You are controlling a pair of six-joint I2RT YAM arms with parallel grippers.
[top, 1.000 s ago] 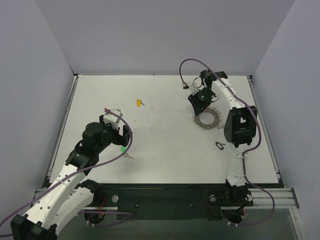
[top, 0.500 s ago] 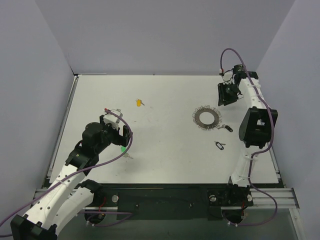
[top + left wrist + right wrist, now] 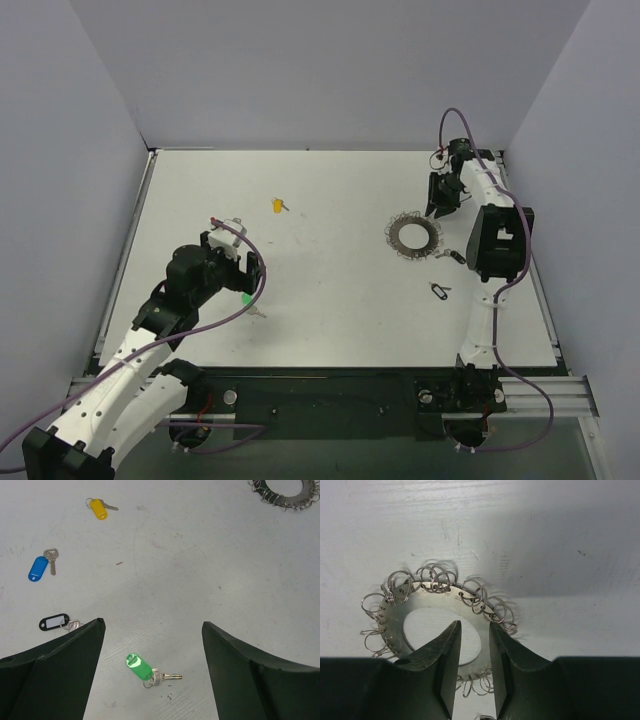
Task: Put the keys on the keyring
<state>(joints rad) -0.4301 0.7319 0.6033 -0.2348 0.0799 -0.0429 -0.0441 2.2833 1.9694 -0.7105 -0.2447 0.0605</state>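
Flat on the table (image 3: 330,290), right of centre: the keyring (image 3: 420,600), a thin plate fringed all round with small wire loops. Poised over it, the right gripper (image 3: 475,625), drawn nearly together with only a slim gap and nothing caught between. From the wrist, tips over the ring's hole and inner rim. Hard to tell whether touching the plate or just clear of it.

Toward the left of the table, the left gripper (image 3: 152,625), spread wide and holding nothing. Below it on the table, between the two fingers in the wrist view, a green key (image 3: 139,665), untouched. Farther out, well apart from one another: a yellow key (image 3: 98,508) and a blue key (image 3: 38,568). Just beside the left finger, a black-tagged key (image 3: 54,622). All four well apart from the keyring, none hooked on.

Near the ring's near-right side, another black-tagged key.
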